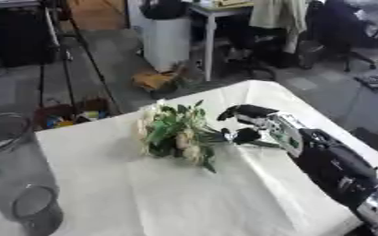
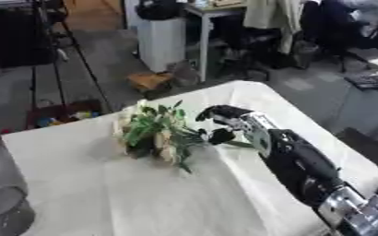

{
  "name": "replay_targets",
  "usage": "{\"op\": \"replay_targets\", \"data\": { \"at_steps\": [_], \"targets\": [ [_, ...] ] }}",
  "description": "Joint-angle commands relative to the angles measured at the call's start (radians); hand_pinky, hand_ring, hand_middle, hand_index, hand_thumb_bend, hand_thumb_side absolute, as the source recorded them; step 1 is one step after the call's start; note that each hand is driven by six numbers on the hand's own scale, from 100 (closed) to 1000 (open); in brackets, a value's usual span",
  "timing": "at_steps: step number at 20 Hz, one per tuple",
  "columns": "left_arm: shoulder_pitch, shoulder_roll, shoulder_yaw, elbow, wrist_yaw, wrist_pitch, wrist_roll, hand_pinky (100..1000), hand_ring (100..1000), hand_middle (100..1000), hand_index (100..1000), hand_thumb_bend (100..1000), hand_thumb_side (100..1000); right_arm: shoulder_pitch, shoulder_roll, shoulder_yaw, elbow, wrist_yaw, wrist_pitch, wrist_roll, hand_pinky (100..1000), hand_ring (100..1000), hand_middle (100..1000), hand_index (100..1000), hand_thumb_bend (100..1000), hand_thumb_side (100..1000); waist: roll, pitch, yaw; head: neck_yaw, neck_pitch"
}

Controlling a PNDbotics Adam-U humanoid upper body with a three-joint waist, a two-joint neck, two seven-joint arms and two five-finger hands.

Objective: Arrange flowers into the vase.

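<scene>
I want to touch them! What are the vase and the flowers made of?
The vase looks like clear glass or plastic: you can see the table through it. The flowers have cream blooms and green leaves; real or fake cannot be told. The right robot hand is at their stems.

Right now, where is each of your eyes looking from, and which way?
Left eye view: in the head, facing down at the table; shows my right hand at the flowers, the clear vase near-left.
Right eye view: beside it, same downward aim; same hand, vase mostly cut off.
Shared: flowers, table, right arm.
</scene>
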Motion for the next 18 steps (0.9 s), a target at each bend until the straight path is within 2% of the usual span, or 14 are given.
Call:
{"op": "replay_targets", "data": {
  "at_steps": [1, 18],
  "targets": [
    [-0.004, 0.012, 0.012, -0.012, -0.004, 0.000, -0.004, 738, 688, 675, 748, 1000, 793, -0.006, -0.040, -0.012, 0.027, 0.031, 0.002, 0.026, 857, 921, 877, 912, 106, 552, -0.003, -0.011, 0.002, -0.003, 0.002],
    [-0.005, 0.010, 0.011, -0.014, -0.003, -0.002, -0.013, 738, 686, 675, 748, 1000, 792, 0.009, -0.032, -0.028, 0.087, 0.076, -0.010, 0.026, 858, 923, 879, 911, 155, 550, 0.004, -0.005, 0.009, -0.007, 0.003]
  ]
}}
